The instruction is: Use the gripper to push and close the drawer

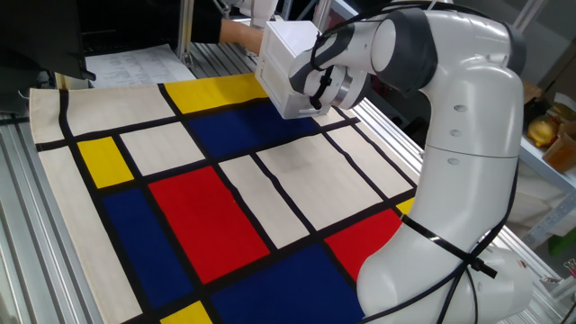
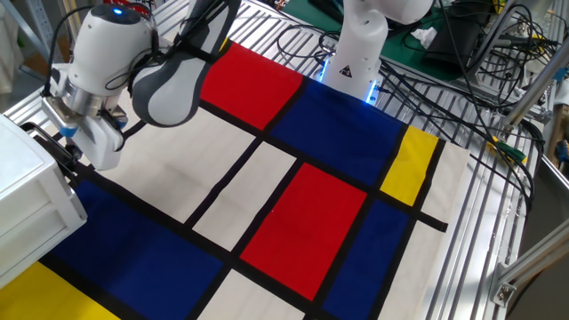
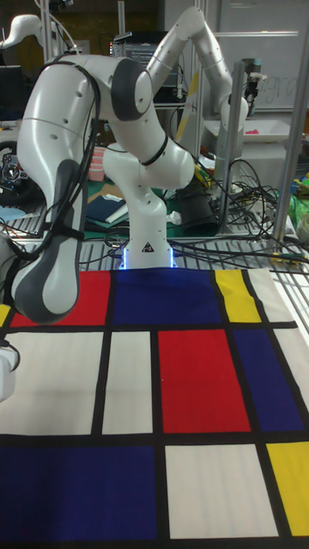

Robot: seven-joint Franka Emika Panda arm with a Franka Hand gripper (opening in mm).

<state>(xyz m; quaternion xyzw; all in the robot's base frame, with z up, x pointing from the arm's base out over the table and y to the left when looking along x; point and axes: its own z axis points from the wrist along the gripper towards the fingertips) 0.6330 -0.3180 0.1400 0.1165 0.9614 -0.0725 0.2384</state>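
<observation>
One light, rigid drawer is needing a flat front push; gripper fingers' spread is unreadable.

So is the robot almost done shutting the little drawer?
Nearly, it seems. The gripper is pressed up against the front of the white cabinet, and no drawer visibly sticks out. Its fingers are hidden, so full closure can't be confirmed. Left: perhaps a last nudge, then backing away.

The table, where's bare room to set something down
Free: the red patch mid-cloth, the white patch beside it, and the blue one in front of the white cabinet. Crowded: the cabinet's corner, where the hand sits against its front.
</observation>
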